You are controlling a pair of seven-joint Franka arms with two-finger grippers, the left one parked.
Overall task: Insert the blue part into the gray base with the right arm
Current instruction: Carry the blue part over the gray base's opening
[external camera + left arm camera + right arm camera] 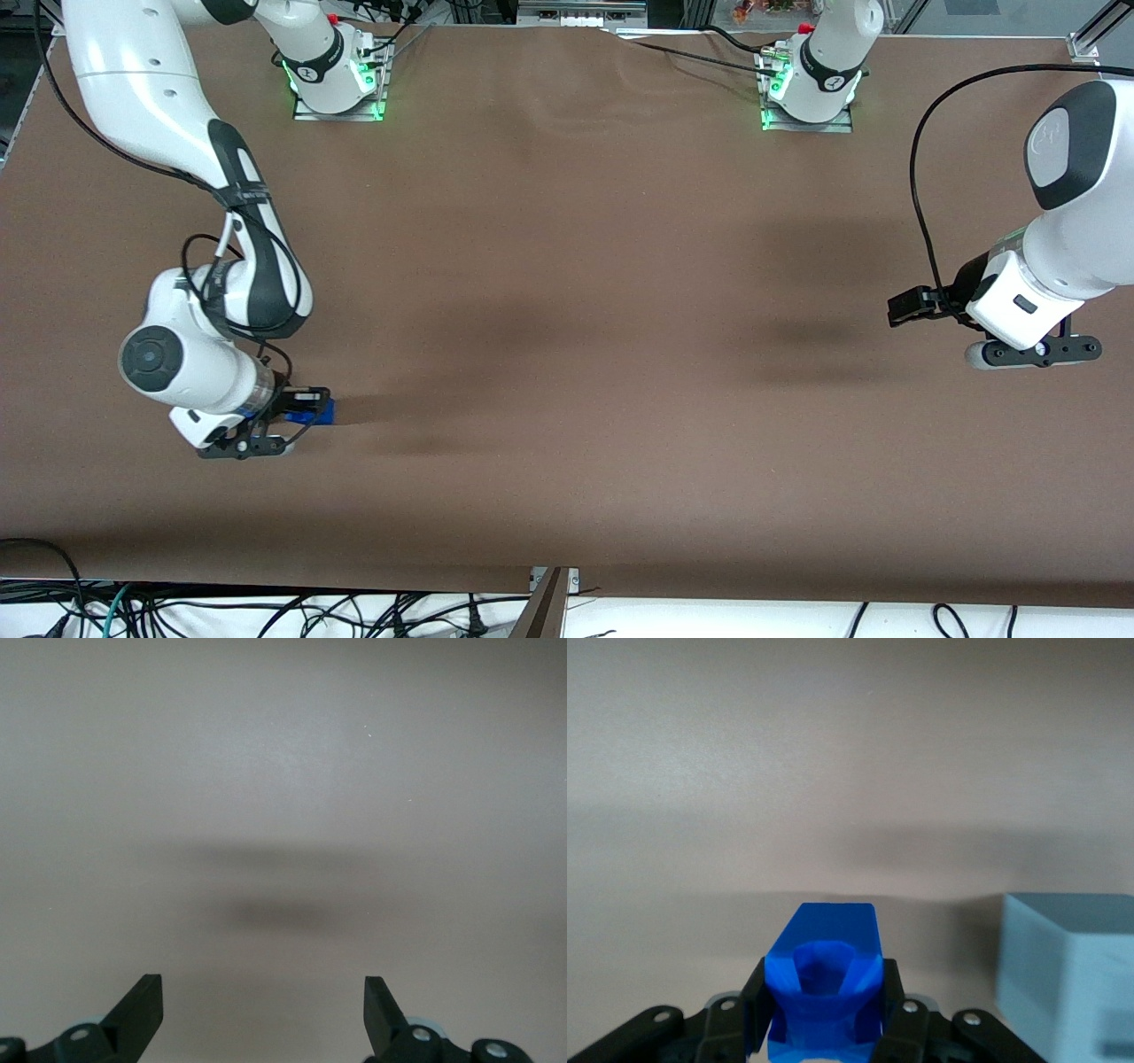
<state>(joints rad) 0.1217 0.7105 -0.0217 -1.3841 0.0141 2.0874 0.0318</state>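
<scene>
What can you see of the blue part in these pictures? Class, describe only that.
The blue part is a small bright-blue block of smooth plastic with a hollowed, notched end facing the wrist camera. It sits clamped between the two black fingers of the right arm's hand, low over the brown table. The gray base stands beside it, not touching.

The right arm (177,133) is glossy white with black joint bands, a black strap with white lettering on its forearm and a dark round cap on the wrist joint. A thin black cable loops beside the wrist. Its base glows green at the surface's edge farthest from the front camera. The claw (306,409) is black, with silver screws on its finger mounts
</scene>
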